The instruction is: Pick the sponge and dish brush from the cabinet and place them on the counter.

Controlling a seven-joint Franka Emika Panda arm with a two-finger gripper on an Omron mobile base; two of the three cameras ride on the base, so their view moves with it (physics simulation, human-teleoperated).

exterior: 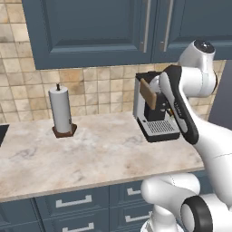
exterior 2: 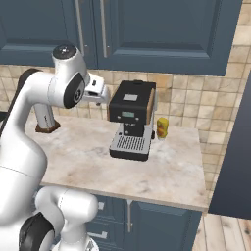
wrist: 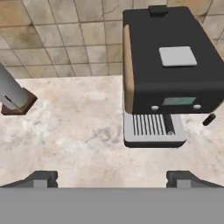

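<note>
We see the cabinet (exterior: 90,31) with both doors closed along the top of the left base view, its long silver bar handles (exterior: 146,27) hanging side by side near the middle seam. The sponge and the dish brush are not visible to us on the worktop, and we cannot tell whether they sit behind those closed doors.

Below the cabinet runs a tan tiled wall (exterior: 99,90), and under that lies the counter (exterior: 99,154), beige with faint brown veins, above blue drawers (exterior: 72,201) with short horizontal handles.

On the counter a black coffee machine (exterior 2: 131,115) with wooden side panels stands against the wall, its ribbed metal drip tray (wrist: 153,127) projecting toward us. Just beside it in the right base view, on the side away from the arm and close to the wall, sits a small yellow object (exterior 2: 162,128) that we cannot name with confidence. Well apart from the machine, on its other side, a paper towel roll (exterior: 60,111) stands upright on a brown wooden base.

The arm is raised with its hand in front of the tiled wall, between the towel roll and the coffee machine. In the hand view the gripper (wrist: 117,178) looks down on bare counter, its two dark fingertips (wrist: 41,178) set far apart at the bottom edge, with nothing between them. The jaws stand wide and hold nothing; they hang above the worktop, touching neither it nor the machine.
</note>
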